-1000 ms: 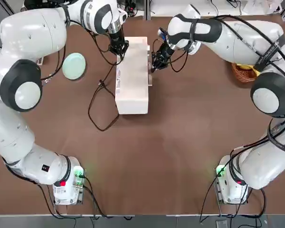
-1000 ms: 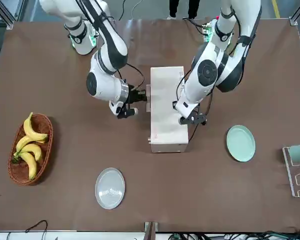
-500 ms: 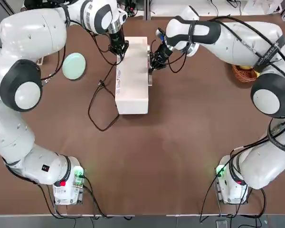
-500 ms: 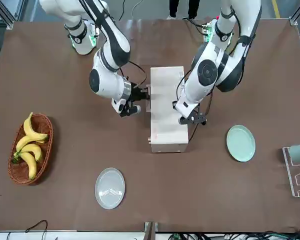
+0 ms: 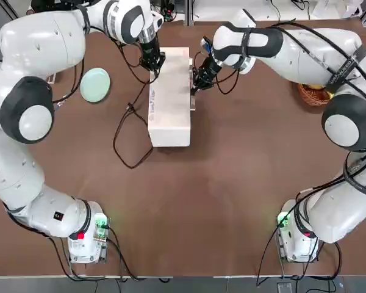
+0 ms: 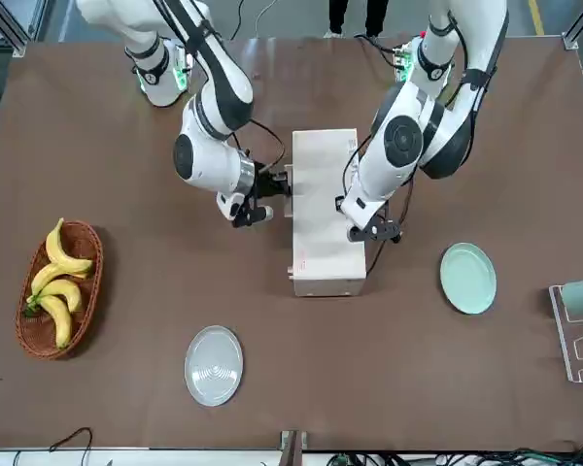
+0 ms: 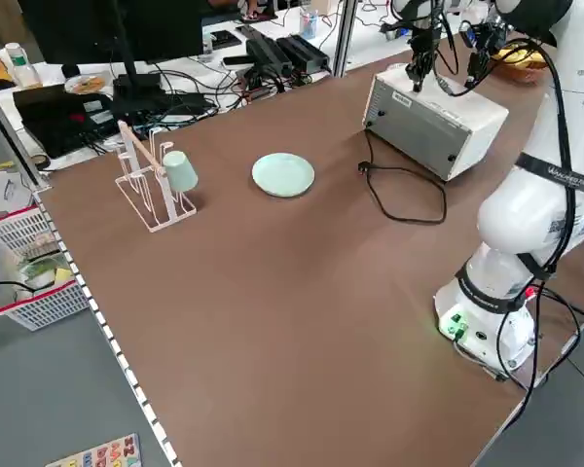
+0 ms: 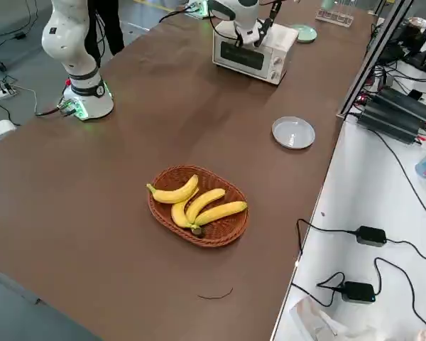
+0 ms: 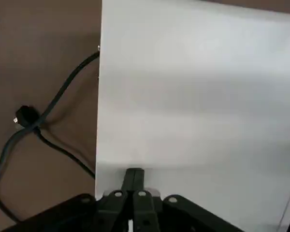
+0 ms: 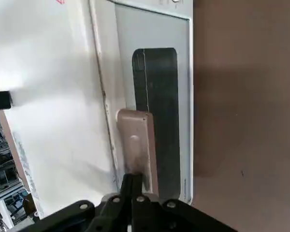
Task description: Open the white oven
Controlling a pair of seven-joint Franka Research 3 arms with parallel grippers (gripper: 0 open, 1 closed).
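The white oven [image 5: 169, 101] lies in the far middle of the table, its glass door [image 10: 154, 87] facing the robot's right side. My right gripper [image 5: 197, 85] is shut, its tips against the door's bar handle [image 10: 135, 145] near the oven's top edge, with nothing clamped between them. My left gripper [image 5: 154, 67] is shut too and presses down on the oven's top at its back edge [image 9: 134, 175]. In the front view the right gripper [image 6: 272, 197] and left gripper [image 6: 366, 227] flank the oven [image 6: 323, 214]. The door looks closed or nearly so.
The black power cord [image 5: 125, 131] loops on the table left of the oven. A green plate [image 5: 95, 84] lies at the far left, a grey plate [image 6: 214, 365] beyond the oven, a banana basket [image 6: 56, 288] at the right, and a cup rack [image 7: 156, 185] at the far left corner.
The right gripper has shifted slightly toward the oven and along the door to the handle. The left gripper has stayed on the oven's top.
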